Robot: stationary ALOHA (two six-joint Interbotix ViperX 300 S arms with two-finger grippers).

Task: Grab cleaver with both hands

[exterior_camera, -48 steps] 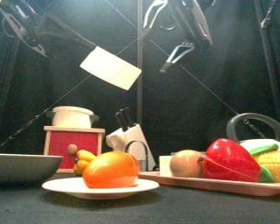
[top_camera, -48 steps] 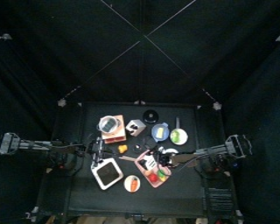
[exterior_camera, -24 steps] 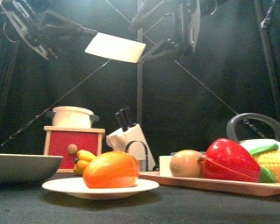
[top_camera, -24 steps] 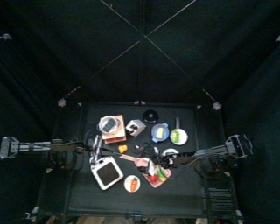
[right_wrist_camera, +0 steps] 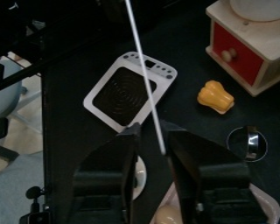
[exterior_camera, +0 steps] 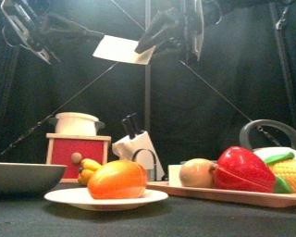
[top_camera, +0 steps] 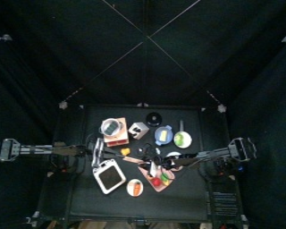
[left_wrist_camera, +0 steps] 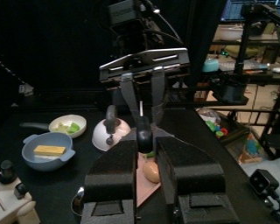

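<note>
Aloft, cleaver (exterior_camera: 123, 49) seemingly between both fingers (exterior_camera: 154, 37)

One cleaver (exterior_camera: 122, 49), one orange (exterior_camera: 117, 180), two hands, one red grinder (exterior_camera: 78, 148).

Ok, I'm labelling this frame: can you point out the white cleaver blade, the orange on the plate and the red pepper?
white cleaver blade (exterior_camera: 122, 49), front view, middle of its flat face
orange (exterior_camera: 118, 180), front view, its front surface
red pepper (exterior_camera: 243, 170), front view, its body
</note>
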